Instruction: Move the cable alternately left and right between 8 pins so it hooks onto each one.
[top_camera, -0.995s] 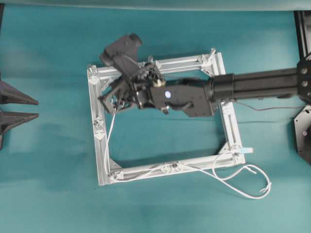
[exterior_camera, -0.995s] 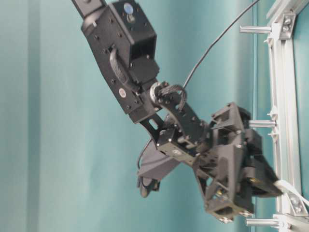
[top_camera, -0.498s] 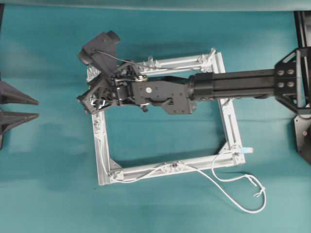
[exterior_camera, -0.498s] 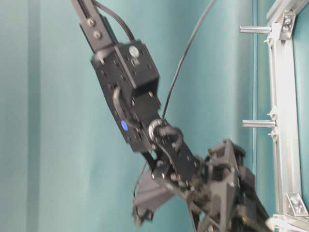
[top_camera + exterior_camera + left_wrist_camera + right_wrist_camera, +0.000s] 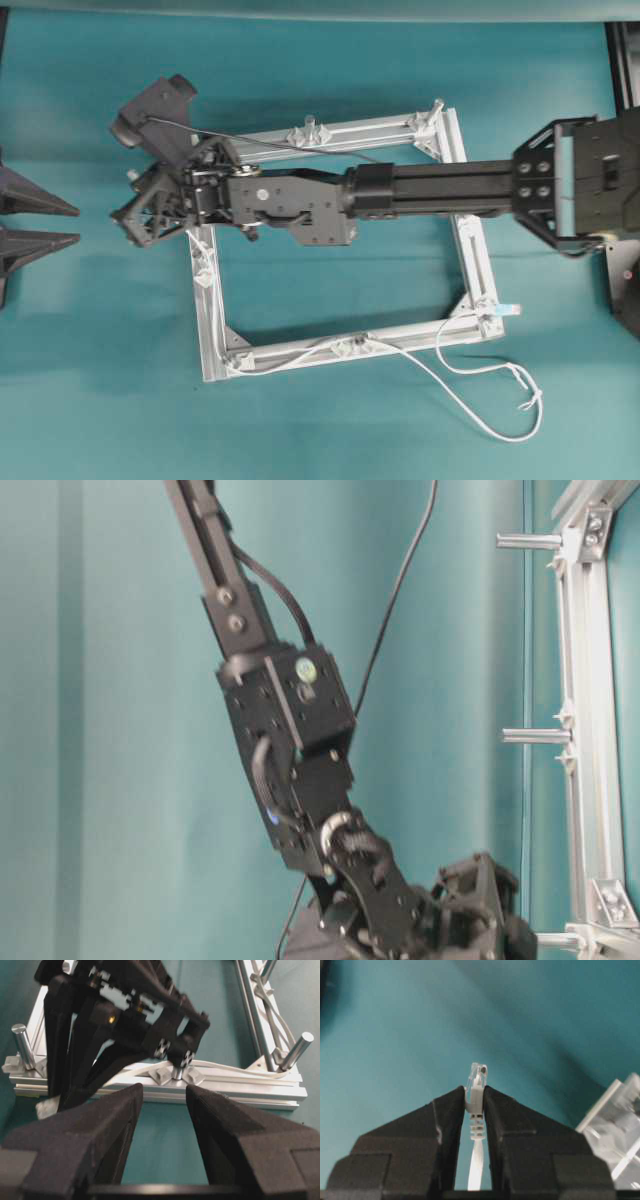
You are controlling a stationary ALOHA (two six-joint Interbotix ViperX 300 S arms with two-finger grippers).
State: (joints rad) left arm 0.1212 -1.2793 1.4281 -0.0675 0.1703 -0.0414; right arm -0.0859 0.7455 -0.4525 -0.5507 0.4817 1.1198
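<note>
The right tool is clamped on the cable just behind its clear plug, out past the frame's corner, seen from overhead. That stiff moulded boot is the sensible hold: the cord itself looks thin, light and limp, likely to slip or kink if pinched mid-length. From there it trails along the frame rail past the pins, its slack looping on the surface beside the opposite corner. The left tool hangs with its jaws apart, empty.
</note>
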